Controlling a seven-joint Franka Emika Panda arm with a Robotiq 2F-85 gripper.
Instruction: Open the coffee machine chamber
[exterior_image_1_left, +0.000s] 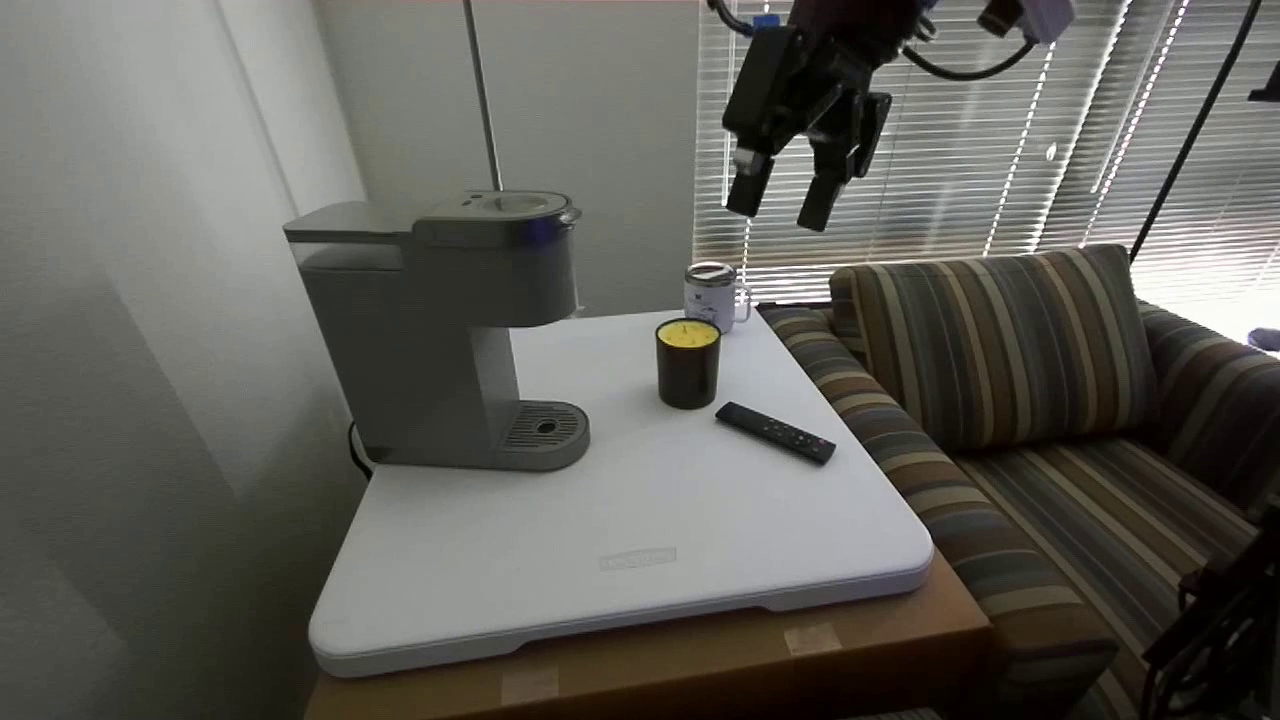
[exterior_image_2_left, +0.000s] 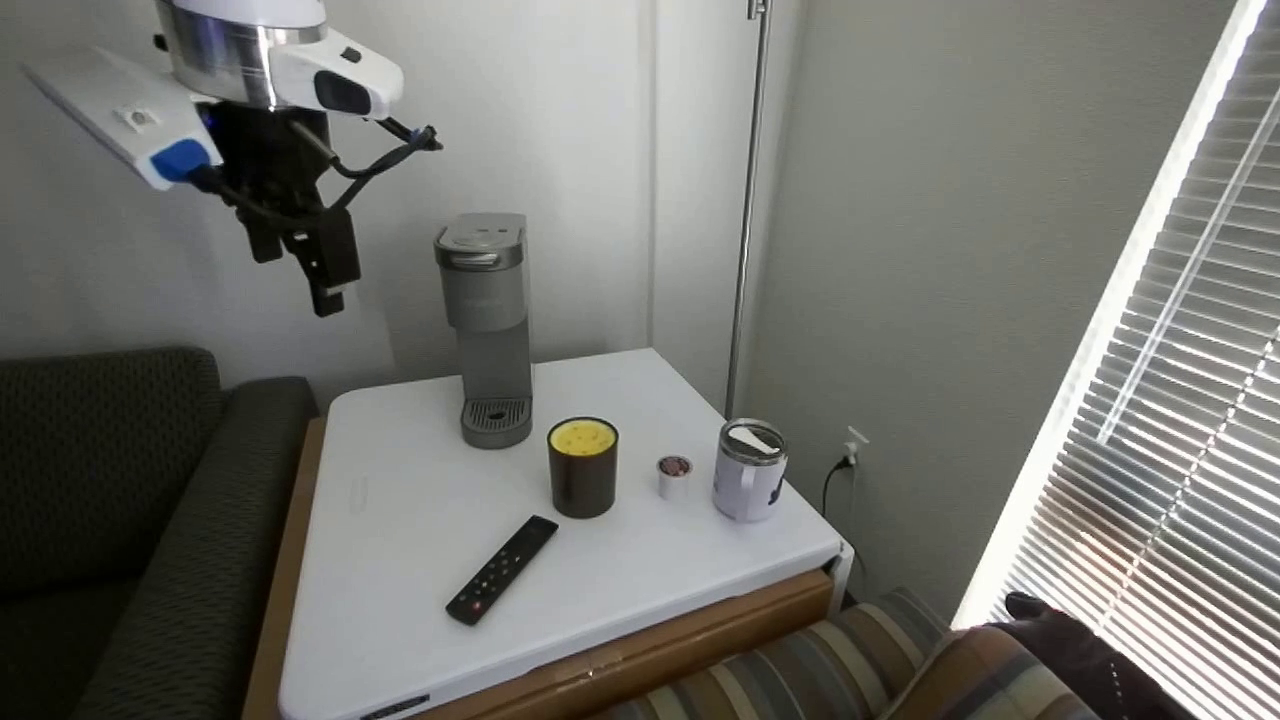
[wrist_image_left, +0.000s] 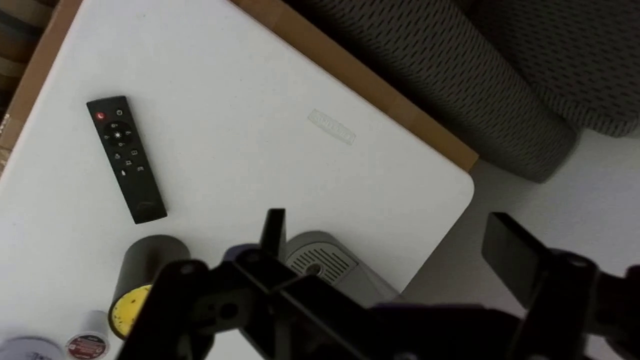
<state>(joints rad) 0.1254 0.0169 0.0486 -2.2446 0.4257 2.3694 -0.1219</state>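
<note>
Coffee machine (exterior_image_1_left: 430, 350) stood upright on the white table (exterior_image_1_left: 700, 510), at the end near the wall (exterior_image_2_left: 580, 150). Chamber (exterior_image_1_left: 495, 268) was closed: gray lid (exterior_image_1_left: 500, 207) lay flat across the top, silver front handle (exterior_image_2_left: 475, 260) down with it. Slotted drip base (exterior_image_1_left: 545, 456) pointed toward the middle of the tabletop. Dark cord (exterior_image_1_left: 354, 450) showed by its back.

Gripper (exterior_image_1_left: 782, 205) hung in midair, well apart from the machine, tilted and pointing down. Jaws stood wide apart; blinds (exterior_image_1_left: 960, 180) showed through the gap in an exterior view. Wrist view: both fingers (wrist_image_left: 507, 252) were spread, drip base showed between them, partly covered by the gripper's own body.

Rest of the tabletop: yellow candle (exterior_image_2_left: 584, 485) in a dark jar stood upright in front of the machine, apart from it. Black remote control (exterior_image_2_left: 502, 570) lay flat near the candle, buttons up, one of them red. Coffee pod (exterior_image_2_left: 675, 485) stood between candle and lidded mug (exterior_image_2_left: 748, 490) in an exterior view; mug was upright, pale with a metal rim, near a table corner.

Around that: taped brown cardboard (exterior_image_1_left: 700, 645) sat under the tabletop. Striped armchair (exterior_image_1_left: 1080, 510) with a striped cushion (exterior_image_1_left: 1000, 350) stood along one side, dark patterned sofa (exterior_image_2_left: 90, 460) along another. Thin metal pole (exterior_image_2_left: 748, 220) stood just past the table edge.
</note>
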